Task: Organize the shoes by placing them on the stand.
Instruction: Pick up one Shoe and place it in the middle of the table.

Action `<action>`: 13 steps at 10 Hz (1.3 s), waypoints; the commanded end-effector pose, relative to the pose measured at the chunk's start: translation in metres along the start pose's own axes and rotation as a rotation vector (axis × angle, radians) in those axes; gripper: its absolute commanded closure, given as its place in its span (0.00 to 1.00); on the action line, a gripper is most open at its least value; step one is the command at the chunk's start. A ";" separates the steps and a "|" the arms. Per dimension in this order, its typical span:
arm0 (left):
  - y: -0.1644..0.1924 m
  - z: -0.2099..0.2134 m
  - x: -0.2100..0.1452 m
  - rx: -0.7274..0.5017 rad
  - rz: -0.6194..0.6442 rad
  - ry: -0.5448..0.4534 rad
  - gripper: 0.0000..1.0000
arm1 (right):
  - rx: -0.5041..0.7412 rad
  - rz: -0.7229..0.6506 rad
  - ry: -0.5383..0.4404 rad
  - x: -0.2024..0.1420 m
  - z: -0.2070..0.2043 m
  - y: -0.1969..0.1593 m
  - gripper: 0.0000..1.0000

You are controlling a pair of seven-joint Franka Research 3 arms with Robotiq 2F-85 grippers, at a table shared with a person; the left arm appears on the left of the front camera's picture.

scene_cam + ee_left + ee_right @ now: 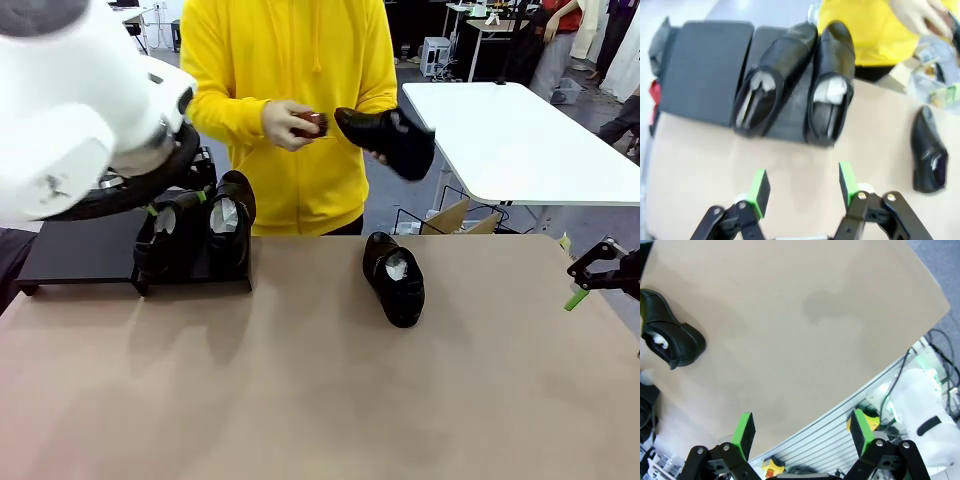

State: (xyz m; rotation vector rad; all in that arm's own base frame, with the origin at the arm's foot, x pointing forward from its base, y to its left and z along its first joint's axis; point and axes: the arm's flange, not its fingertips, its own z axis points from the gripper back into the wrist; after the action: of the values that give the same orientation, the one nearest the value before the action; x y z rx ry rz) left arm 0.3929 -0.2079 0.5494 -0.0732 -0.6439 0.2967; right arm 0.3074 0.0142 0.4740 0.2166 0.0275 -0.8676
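Two glossy black shoes [230, 222] [830, 87] stuffed with white paper stand side by side on the right panel of the low black stand [75, 255] [705, 65]. My left gripper [803, 186] [177, 204] hovers over the table just in front of them, open, with nothing between its green pads. A third shoe [393, 278] [929, 150] [667, 332] lies on the brown table near the middle. The person in a yellow hoodie holds a fourth shoe [392, 138] in the air with one hand. My right gripper [598, 272] [802, 430] stands open at the table's right edge.
My left arm's white body [70, 100] blocks the upper left of the front view. The stand's left panel is bare. A white table [510, 140] stands behind on the right. The right wrist view looks past the table's edge [850, 400] to cables and equipment.
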 end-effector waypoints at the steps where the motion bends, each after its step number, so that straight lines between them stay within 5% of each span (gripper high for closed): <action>1: 0.036 0.037 -0.004 -0.006 -0.030 0.174 0.27 | 0.000 0.018 0.004 0.000 0.000 0.000 0.00; 4: 0.044 0.062 -0.022 -0.228 -0.089 0.403 0.27 | 0.000 0.018 0.004 0.000 0.000 0.000 0.00; 5: 0.041 0.057 -0.018 -0.232 -0.075 0.393 0.27 | 0.000 0.000 0.000 0.000 0.000 0.000 0.00; 8: 0.033 0.065 -0.024 -0.192 -0.084 0.339 0.27 | 0.142 0.391 -0.128 -0.035 0.013 0.040 0.00; 10: 0.033 0.065 -0.024 -0.192 -0.084 0.339 0.27 | 0.149 0.583 -0.098 -0.038 0.004 0.080 0.00; 13: 0.033 0.065 -0.024 -0.192 -0.084 0.339 0.27 | 0.089 0.644 -0.073 -0.031 -0.015 0.110 0.00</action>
State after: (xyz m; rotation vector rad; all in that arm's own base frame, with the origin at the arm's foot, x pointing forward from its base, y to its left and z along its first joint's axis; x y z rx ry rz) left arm 0.3273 -0.1853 0.5801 -0.2658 -0.3307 0.1381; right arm 0.3621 0.1159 0.4793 0.2483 -0.1549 -0.2531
